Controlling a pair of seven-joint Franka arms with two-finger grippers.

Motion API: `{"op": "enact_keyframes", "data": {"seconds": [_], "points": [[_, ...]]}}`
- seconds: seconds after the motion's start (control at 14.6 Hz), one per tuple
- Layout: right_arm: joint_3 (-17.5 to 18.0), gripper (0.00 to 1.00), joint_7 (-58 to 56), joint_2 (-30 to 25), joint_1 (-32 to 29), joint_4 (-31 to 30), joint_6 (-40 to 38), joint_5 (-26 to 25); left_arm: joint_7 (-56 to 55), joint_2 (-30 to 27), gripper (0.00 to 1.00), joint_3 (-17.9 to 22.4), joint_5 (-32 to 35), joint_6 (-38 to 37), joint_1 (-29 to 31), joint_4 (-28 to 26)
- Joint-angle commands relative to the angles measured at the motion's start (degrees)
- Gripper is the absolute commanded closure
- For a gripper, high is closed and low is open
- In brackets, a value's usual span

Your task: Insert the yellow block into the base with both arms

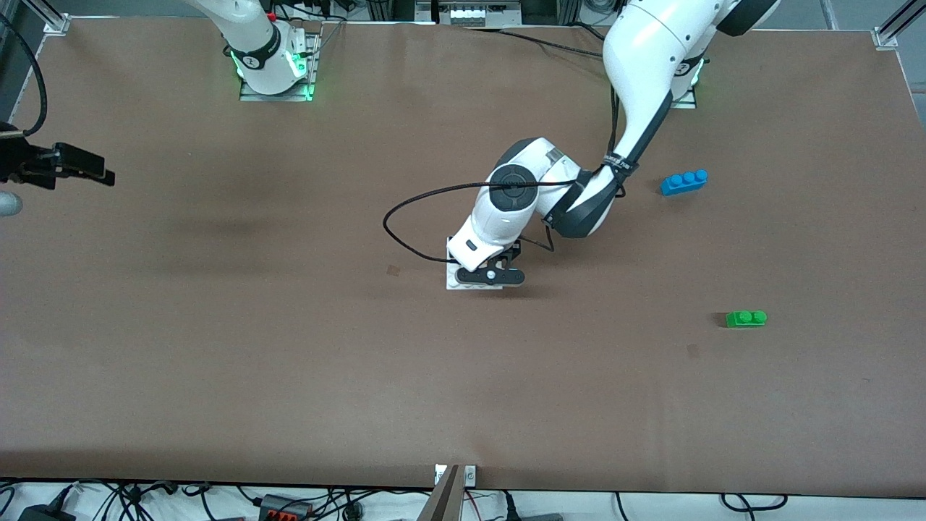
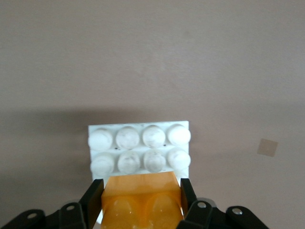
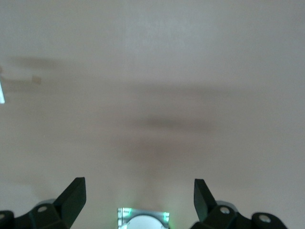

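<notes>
Apparently no legible writing anywhere

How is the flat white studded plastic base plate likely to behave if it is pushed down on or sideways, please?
The flat white studded plastic base plate looks rigid, so it probably won't flex. It lies flat and low on the brown table, so tipping seems unlikely. It appears light and unfastened, so a sideways push from the left gripper holding the small yellow plastic block may slide it.

No readable text, labels, brands, numbers or signs anywhere
</notes>
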Motion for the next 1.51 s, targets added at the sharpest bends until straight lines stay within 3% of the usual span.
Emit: {"op": "enact_keyframes", "data": {"seconds": [0.0,0.21,0.41,0.48,0.82,1.03,1.44], "points": [[6.6,0.0,-0.7,-3.1,-8.1,-3.2,0.2,-1.0,-1.4,0.8,0.41,1.3,1.2,0.2,-1.6,1.4],[8.0,0.0,-0.8,-9.2,-12.7,-7.1,6.3,-1.0,-3.2,-0.2,0.41,1.6,1.7,3.3,-1.6,-1.6],[16.3,0.0,0.1,-13.4,-15.7,-11.6,8.4,-8.8,-3.8,-2.4,0.41,2.4,1.8,5.8,-2.4,-5.4],[17.5,0.0,1.3,-13.4,-15.7,-11.7,8.7,-9.6,-3.8,-2.9,0.41,2.8,1.8,6.9,-2.5,-6.9],[16.4,0.0,6.7,-11.8,-13.6,-10.7,8.3,-8.1,-6.1,-3.5,0.41,3.0,1.9,9.4,-2.6,-9.4],[12.2,0.0,6.0,-11.3,-13.1,-10.7,9.0,-1.3,-6.1,-3.7,0.41,3.0,1.8,9.2,-2.6,-9.9],[12.6,0.0,6.0,-10.7,-12.5,-10.5,9.4,-3.3,-6.1,-3.7,0.41,3.1,1.9,9.2,-2.7,-11.1]]}}
